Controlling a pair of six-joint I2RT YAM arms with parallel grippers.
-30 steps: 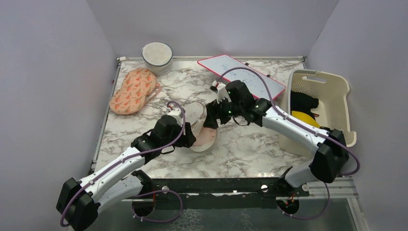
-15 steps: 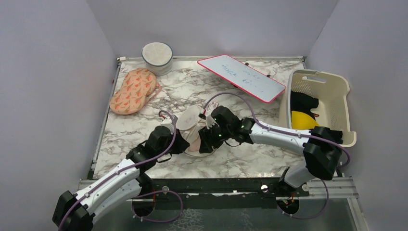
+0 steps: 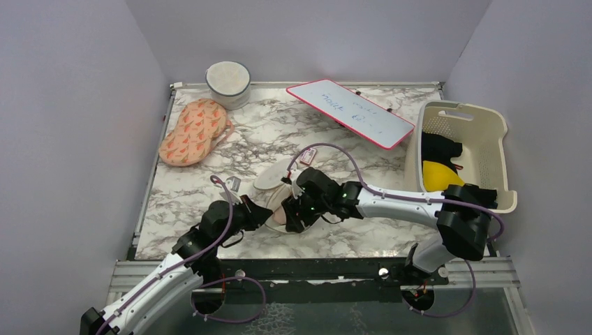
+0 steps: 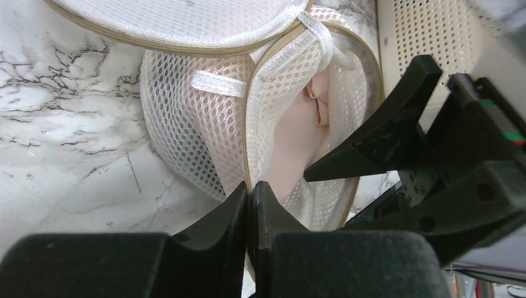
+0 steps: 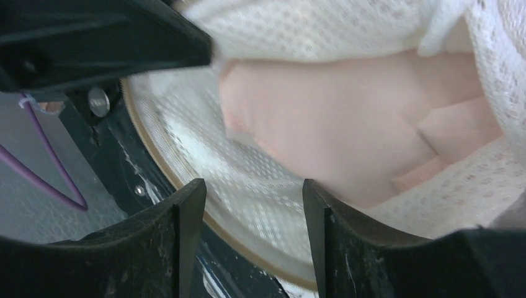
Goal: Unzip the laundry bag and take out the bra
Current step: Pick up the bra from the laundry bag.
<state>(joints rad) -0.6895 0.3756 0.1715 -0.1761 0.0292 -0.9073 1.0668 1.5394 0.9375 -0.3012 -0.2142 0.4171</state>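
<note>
The laundry bag (image 3: pixel 272 179) lies unzipped near the table's (image 3: pixel 349 223) 6 o'clock edge, with the pink bra (image 4: pixel 296 133) showing inside. At its 7 o'clock the left pincer (image 4: pixel 251 194) pinches the rim. At 5 o'clock the right pincer (image 5: pixel 251 189) gapes wide at the mouth.

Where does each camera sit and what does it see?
Top: above, behind the arms, looking down at the table; both arms show.
Left wrist: on the left arm, facing the open bag; shut left gripper shows.
Right wrist: on the right arm, close over the bra; open right gripper shows.
Both wrists see the bra.
</note>
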